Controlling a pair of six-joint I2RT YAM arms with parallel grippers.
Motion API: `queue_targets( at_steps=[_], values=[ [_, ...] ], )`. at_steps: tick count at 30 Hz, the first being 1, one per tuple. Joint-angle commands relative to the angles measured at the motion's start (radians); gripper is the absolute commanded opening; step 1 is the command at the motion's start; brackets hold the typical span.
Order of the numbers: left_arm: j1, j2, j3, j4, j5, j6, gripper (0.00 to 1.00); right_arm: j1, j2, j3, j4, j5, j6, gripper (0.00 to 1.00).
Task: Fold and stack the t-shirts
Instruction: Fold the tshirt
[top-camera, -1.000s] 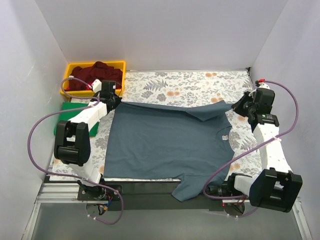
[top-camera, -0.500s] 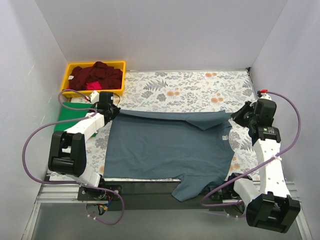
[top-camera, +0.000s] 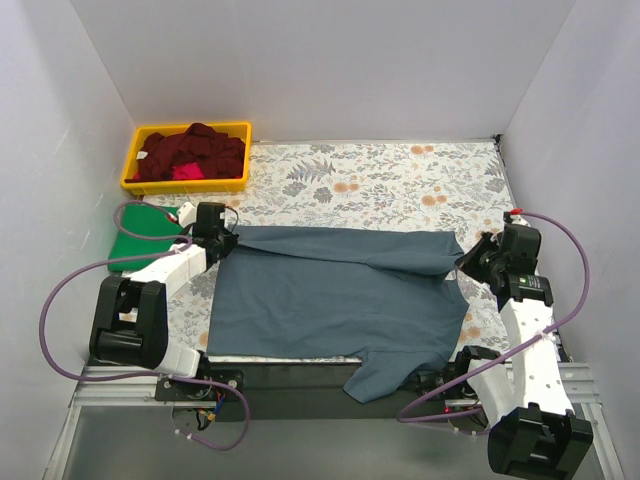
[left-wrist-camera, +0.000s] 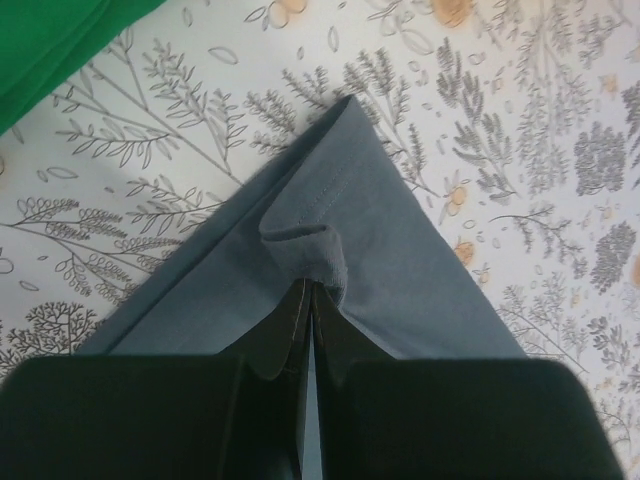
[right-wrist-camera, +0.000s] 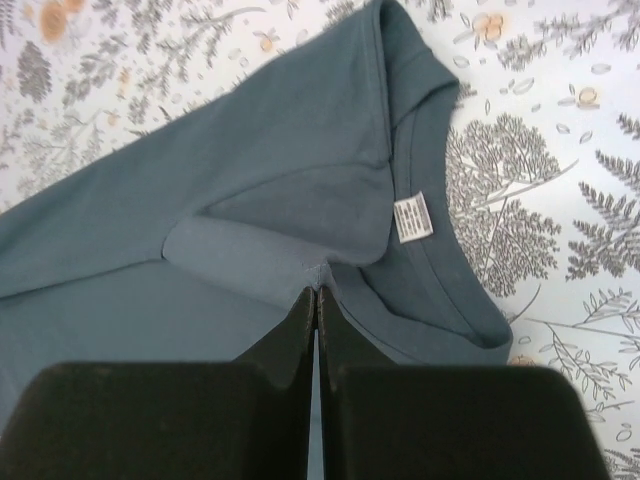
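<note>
- Cloth corner sits pinched in the closed left jaws, at the left end of the slate-blue t-shirt (top-camera: 330, 295) fold.
- Shirt lies spread on the counter (top-camera: 380, 180); soft, light, likely to sag; hemmed edges look the surest hold.
- Right jaws, closed, clamp the fold near the collar (right-wrist-camera: 450, 285).

So the table's got a white floral-print cloth (top-camera: 380, 185) spread over it, all grey leaves and little orange blossoms. A yellow rectangular plastic bin (top-camera: 185, 185) sits at the far left corner. Plain white walls (top-camera: 320, 60) box in three sides, and a black strip (top-camera: 290, 372) runs along the near edge.
</note>
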Motion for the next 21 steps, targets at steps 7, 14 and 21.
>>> queue_targets(
  at_steps=[7,14,21],
  values=[
    [0.006,-0.04,-0.061,0.023,-0.017,-0.057,0.0,0.001,-0.032,-0.049,-0.004,0.024,0.012,0.01],
    [0.006,-0.035,-0.051,0.025,-0.042,-0.036,0.0,0.001,-0.023,0.014,-0.021,0.022,-0.005,0.01],
    [0.006,-0.052,-0.053,0.026,-0.05,-0.028,0.0,0.0,-0.01,0.086,-0.076,0.008,-0.02,0.01]
  ],
)
